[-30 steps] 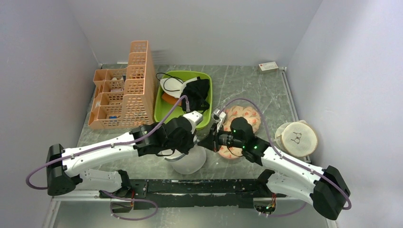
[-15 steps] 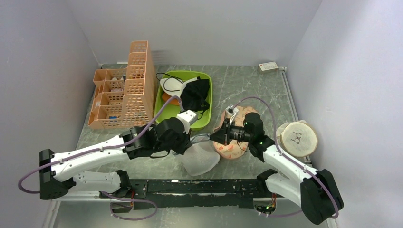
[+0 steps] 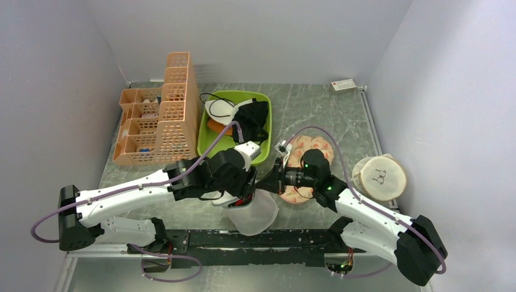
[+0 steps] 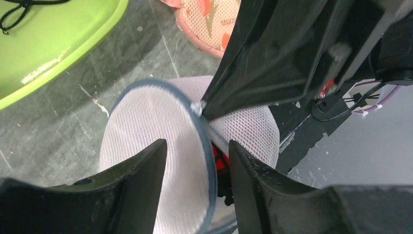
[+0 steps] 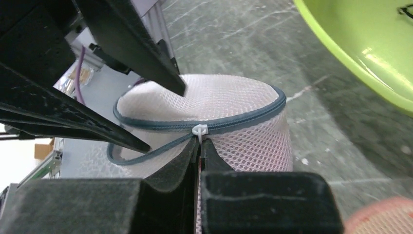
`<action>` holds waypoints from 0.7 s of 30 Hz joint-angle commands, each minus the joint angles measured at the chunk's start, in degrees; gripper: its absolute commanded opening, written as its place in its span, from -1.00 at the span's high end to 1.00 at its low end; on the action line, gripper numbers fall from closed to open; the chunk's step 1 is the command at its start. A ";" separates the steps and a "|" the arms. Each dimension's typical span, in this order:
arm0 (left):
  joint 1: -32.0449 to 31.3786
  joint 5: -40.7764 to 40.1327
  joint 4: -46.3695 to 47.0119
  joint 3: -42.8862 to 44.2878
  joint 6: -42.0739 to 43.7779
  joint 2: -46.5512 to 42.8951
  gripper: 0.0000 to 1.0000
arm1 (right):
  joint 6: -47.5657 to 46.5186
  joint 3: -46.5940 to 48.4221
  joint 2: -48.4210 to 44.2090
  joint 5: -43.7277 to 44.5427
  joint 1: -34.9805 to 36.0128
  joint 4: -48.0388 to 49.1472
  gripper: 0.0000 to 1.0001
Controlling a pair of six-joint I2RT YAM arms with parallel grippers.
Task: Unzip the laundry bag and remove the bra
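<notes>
Laundry bag [image 5: 234, 105], right claw [image 5: 199, 142] pinching zip pull [image 5: 199, 130]

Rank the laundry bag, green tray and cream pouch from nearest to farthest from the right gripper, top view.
1. laundry bag, zip pinched by the right gripper, near edge.
2. green tray, behind, to the left.
3. cream pouch, far right.

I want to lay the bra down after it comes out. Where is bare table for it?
The table lies bare behind the peach floral pouch, between the green tray and the small white box. Around the laundry bag, at the near edge, it is crowded.
</notes>
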 commanded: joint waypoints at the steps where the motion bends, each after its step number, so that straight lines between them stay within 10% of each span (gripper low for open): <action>1: -0.46 -0.81 0.63 3.16 0.33 1.36 -0.13 | -0.71 3.53 0.45 3.96 4.79 1.59 1.00; 6: -1.02 -1.01 -0.49 2.99 -0.01 1.27 0.17 | 0.49 3.66 0.37 4.24 5.63 3.24 1.00; 21: -1.89 -2.38 -3.05 0.30 -1.70 -1.69 0.21 | 0.16 3.44 0.98 6.12 5.62 3.26 1.00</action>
